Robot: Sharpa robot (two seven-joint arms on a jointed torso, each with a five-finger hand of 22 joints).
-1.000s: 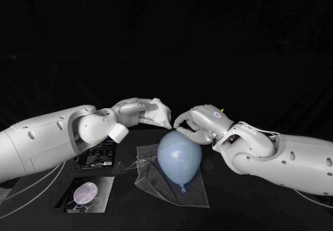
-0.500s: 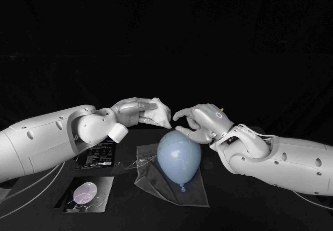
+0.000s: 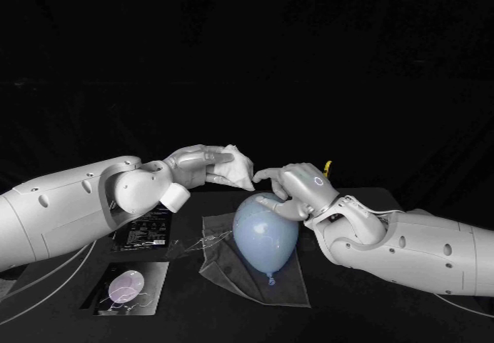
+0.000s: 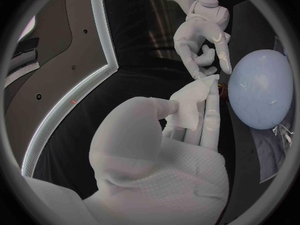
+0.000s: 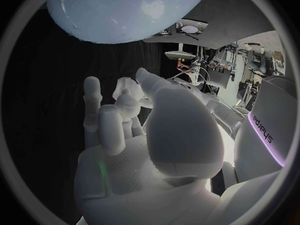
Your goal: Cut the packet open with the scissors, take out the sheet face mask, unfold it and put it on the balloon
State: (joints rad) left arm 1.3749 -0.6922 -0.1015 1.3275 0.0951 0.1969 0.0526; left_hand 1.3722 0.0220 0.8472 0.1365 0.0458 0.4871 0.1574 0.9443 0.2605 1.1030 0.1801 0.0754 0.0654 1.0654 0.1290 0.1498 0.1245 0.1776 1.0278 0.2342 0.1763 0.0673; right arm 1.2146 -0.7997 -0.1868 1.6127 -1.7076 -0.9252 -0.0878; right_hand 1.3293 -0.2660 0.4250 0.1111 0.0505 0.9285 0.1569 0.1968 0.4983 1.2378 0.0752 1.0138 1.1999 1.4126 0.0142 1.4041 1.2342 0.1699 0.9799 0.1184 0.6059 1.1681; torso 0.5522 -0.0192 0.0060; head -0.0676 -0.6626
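So the left hand (image 3: 195, 163) hasn't budged in the last second. It's still pinching the folded white mask (image 3: 237, 168) between thumb and fingers, up in the air at about 11 o'clock from the balloon (image 3: 265, 230). What did move is the right hand (image 3: 291, 187): it slid in from the 2 o'clock side and dropped lower, and now sits just over the balloon's top, with its fingers half curled, apart and holding nothing. In the left wrist view its fingertips (image 4: 207, 73) are right next to the mask's free corner, but I can't tell if they actually touch it. The balloon is lying where it was on a dark grey cloth (image 3: 232, 275), and the black packet (image 3: 144, 232) is off at its 9 o'clock. To me the packet part is done, and the right hand is lining up to grab that corner and start the unfolding.
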